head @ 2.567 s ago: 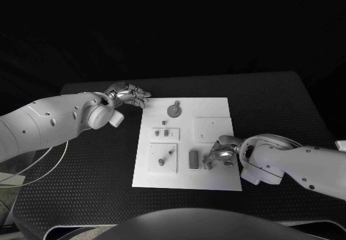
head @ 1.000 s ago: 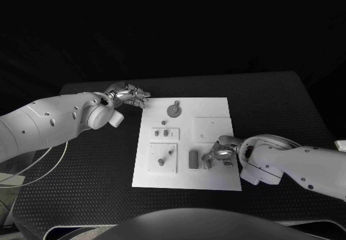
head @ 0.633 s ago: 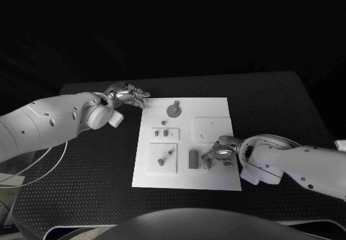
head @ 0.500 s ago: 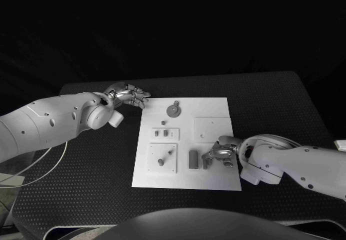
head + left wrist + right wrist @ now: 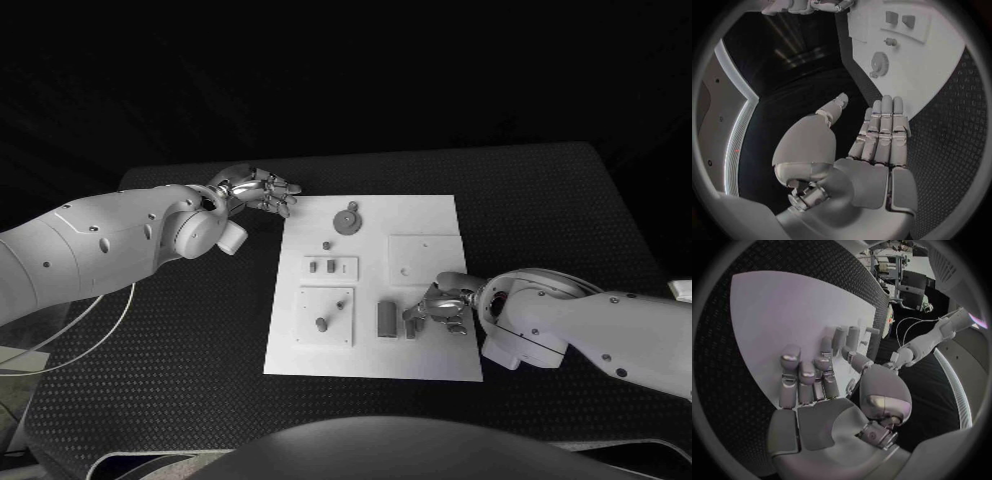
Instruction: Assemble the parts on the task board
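Your right hand [image 5: 440, 308] hovers over the white board [image 5: 433, 215] near its right edge, fingers pinching a small grey part [image 5: 411, 326] beside the upright grey block [image 5: 387, 318]. Your left hand [image 5: 260, 190] hangs released, fingers apart, just off the board's far left corner.

Two bulky white arms are showing smooth rounded shells dotted with small dark screws. Each is ending in a silver, segmented metal hand, left hand [image 5: 260, 190] and right hand [image 5: 440, 310], glinting.

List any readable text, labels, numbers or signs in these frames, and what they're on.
None readable.
Task board: plain white, no print to be seen.
Parts: no markings to be made out.
Left hand and right hand: no lettering to be seen.
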`<state>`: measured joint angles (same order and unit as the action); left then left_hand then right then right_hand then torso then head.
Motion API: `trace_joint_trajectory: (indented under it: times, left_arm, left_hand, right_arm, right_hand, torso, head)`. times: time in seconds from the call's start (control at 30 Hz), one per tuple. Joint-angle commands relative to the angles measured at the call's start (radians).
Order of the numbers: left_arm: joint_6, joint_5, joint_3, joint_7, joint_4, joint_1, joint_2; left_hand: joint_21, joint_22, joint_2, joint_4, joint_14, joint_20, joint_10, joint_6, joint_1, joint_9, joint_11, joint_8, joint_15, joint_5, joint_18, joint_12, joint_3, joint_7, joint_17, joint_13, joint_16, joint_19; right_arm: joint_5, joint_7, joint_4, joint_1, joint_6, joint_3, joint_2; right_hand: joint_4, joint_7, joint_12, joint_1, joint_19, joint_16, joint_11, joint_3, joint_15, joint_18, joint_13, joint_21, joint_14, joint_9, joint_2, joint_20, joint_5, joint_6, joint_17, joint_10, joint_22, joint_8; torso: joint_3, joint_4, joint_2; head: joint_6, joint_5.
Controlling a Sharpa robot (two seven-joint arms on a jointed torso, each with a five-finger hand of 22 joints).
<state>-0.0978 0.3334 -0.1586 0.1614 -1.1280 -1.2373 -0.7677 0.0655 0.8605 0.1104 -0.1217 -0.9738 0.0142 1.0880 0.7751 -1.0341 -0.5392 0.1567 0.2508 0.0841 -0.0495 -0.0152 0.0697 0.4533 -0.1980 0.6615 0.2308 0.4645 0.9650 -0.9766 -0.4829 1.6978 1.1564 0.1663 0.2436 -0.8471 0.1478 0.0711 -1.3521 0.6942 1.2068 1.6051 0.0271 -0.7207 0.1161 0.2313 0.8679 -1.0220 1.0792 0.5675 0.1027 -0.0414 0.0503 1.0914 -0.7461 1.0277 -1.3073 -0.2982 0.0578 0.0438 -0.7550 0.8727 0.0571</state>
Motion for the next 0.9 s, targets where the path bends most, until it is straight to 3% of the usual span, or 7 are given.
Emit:
trace_joint_trajectory:
  times: [0.03, 0.17, 0.43, 0.7, 0.9]
  left_arm:
    - [0.012, 0.003, 0.0, 0.006, -0.002, 0.0, 0.001]
    - [0.013, 0.003, 0.0, 0.006, -0.002, 0.0, 0.001]
    - [0.014, 0.003, -0.001, 0.006, -0.002, 0.0, -0.001]
    - [0.015, 0.004, -0.001, 0.007, -0.002, 0.0, 0.001]
    - [0.015, 0.004, -0.001, 0.007, -0.001, 0.0, 0.0]
  left_hand:
    - [0.006, -0.002, 0.003, 0.005, -0.007, -0.002, -0.002, -0.004, -0.005, -0.001, -0.004, 0.007, 0.002, -0.002, -0.007, 0.002, 0.0, -0.013, 0.002, -0.002, -0.006, -0.008]
    - [0.006, -0.002, 0.003, 0.005, -0.007, -0.002, -0.002, -0.004, -0.005, -0.001, -0.004, 0.007, 0.002, -0.002, -0.007, 0.002, 0.0, -0.013, 0.002, -0.002, -0.006, -0.008]
    - [0.006, -0.002, 0.003, 0.005, -0.007, -0.002, -0.002, -0.004, -0.005, -0.001, -0.004, 0.007, 0.002, -0.002, -0.007, 0.002, 0.0, -0.013, 0.002, -0.002, -0.007, -0.008]
    - [0.006, -0.002, 0.003, 0.005, -0.007, -0.002, -0.002, -0.004, -0.005, -0.001, -0.004, 0.007, 0.002, -0.002, -0.007, 0.002, 0.0, -0.013, 0.003, -0.002, -0.007, -0.008]
    - [0.006, -0.002, 0.003, 0.005, -0.008, -0.002, -0.002, -0.004, -0.005, -0.001, -0.004, 0.007, 0.002, -0.002, -0.007, 0.002, -0.001, -0.013, 0.003, -0.002, -0.007, -0.008]
  right_arm:
    - [0.011, 0.03, 0.002, -0.007, -0.042, 0.004, 0.002]
    - [0.003, 0.067, 0.003, -0.007, -0.095, 0.004, -0.012]
    - [-0.035, 0.085, 0.009, -0.007, -0.169, 0.004, -0.028]
    - [-0.063, 0.081, 0.009, -0.007, -0.188, 0.004, -0.025]
    - [-0.079, 0.07, 0.005, -0.009, -0.18, 0.004, -0.021]
  right_hand:
    - [0.005, 0.006, 0.007, 0.005, -0.004, -0.006, 0.004, -0.011, 0.009, 0.03, 0.001, -0.001, -0.001, -0.002, 0.023, -0.001, 0.003, 0.0, -0.001, 0.002, -0.012, -0.006]
    - [0.025, 0.006, 0.009, 0.037, 0.002, -0.007, 0.004, -0.021, 0.01, 0.03, 0.003, 0.0, 0.001, -0.002, 0.076, -0.003, 0.003, 0.001, -0.001, 0.005, -0.01, -0.009]
    - [0.073, 0.005, 0.012, 0.103, 0.003, -0.011, 0.004, 0.04, 0.011, 0.03, 0.007, 0.005, -0.001, 0.002, 0.109, -0.004, 0.004, -0.002, -0.002, 0.005, -0.007, -0.017]
    - [0.078, 0.005, 0.015, 0.137, 0.001, -0.013, 0.004, 0.047, 0.011, 0.03, 0.008, 0.008, -0.003, 0.003, 0.12, -0.003, 0.003, -0.001, -0.002, 0.003, -0.006, -0.02]
    - [0.076, 0.004, 0.015, 0.142, 0.002, -0.013, 0.005, 0.048, 0.011, 0.03, 0.008, 0.008, -0.003, 0.004, 0.116, -0.003, 0.003, 0.0, -0.002, 0.004, -0.006, -0.022]
  torso:
    - [0.0, 0.0003, 0.0]
    - [0.0001, -0.0003, 0.0]
    - [0.0013, 0.0006, 0.0]
    - [0.0013, 0.001, 0.0]
    - [0.0006, 0.0001, 0.0]
  head:
    - [0.0, 0.0]
    - [0.0, 0.0]
    - [0.0, 0.001]
    - [0.0, -0.001]
    - [0.0, -0.002]
